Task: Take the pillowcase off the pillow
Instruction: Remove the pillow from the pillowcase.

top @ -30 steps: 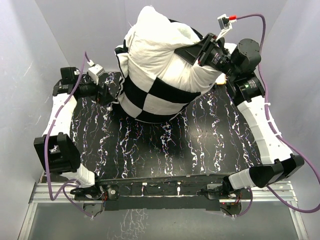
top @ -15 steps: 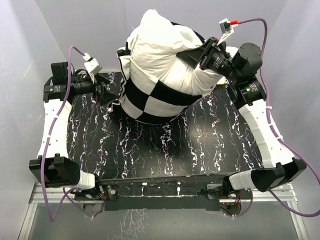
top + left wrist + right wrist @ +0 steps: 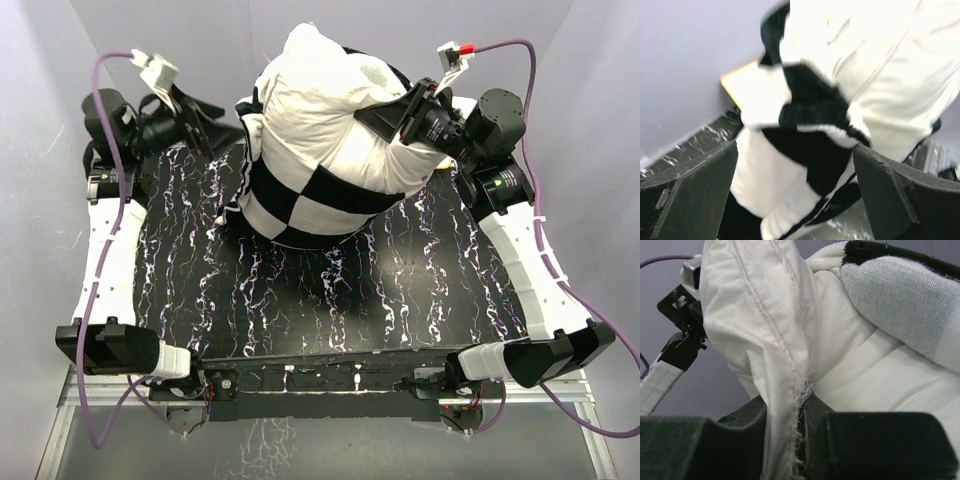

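One pillow is being held on end at the far middle of the table, long axis upright, its white seam being pinched by the right gripper. One pillowcase is being worn bunched around the lower half only. The left gripper, the nearer of the two to that checkered cuff, is being held spread and empty just left of it, the fabric lying straight ahead; a downward pull is likely being called for.
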Motion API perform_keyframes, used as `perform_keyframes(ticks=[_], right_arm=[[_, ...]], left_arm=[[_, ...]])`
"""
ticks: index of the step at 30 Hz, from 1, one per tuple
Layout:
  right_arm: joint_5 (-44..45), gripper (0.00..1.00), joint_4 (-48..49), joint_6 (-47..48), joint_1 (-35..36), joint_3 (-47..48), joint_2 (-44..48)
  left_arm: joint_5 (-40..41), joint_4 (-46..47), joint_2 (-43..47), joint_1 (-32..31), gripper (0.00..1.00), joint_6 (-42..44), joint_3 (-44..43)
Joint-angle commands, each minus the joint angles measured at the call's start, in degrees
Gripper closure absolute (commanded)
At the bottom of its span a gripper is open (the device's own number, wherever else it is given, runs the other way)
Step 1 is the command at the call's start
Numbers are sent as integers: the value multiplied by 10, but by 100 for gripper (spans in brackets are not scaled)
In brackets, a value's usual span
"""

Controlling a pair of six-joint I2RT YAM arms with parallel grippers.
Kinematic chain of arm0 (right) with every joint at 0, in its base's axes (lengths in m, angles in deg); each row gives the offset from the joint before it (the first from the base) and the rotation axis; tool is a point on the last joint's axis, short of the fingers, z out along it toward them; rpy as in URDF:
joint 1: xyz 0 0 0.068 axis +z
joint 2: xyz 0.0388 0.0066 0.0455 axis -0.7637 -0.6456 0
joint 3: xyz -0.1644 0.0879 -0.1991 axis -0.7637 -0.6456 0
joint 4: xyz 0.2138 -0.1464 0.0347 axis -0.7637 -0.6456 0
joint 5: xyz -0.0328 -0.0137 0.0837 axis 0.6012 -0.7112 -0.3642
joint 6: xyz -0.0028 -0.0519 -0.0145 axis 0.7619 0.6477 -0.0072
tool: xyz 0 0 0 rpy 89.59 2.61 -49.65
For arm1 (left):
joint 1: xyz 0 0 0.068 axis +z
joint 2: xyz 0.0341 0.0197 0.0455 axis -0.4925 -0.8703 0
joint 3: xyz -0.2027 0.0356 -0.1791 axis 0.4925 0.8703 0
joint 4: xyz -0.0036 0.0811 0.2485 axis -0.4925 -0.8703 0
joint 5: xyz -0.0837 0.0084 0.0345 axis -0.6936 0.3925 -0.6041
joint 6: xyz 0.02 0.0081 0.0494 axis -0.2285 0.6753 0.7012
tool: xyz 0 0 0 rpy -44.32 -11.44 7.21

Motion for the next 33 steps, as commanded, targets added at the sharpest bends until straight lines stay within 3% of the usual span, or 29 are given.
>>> perform_keyframes(ticks=[1, 7, 14, 18, 23, 25, 30, 33], right_arm=[[59, 92, 10, -3, -4, 6, 16], [107, 92, 5, 3, 28, 9, 13], [143, 92, -18, 31, 67, 23, 5], [162, 92, -26, 39, 69, 27, 9], [181, 92, -39, 51, 69, 38, 9], [180, 92, -40, 51, 69, 37, 9], [185, 92, -40, 50, 69, 33, 15], [200, 92, -41, 56, 69, 36, 25]], left_arm=[[103, 76, 5, -2, 3, -175, -91], [118, 66, -44, -11, 3, -264, -132], [151, 30, -48, -52, 6, -236, -93], [169, -13, -42, -54, 19, -211, -68], [166, -10, 10, -54, 28, -185, 34], [169, -11, 23, -54, 37, -174, 55], [182, -6, 23, -54, 70, -150, 79], [207, -18, 16, -54, 76, -124, 93]])
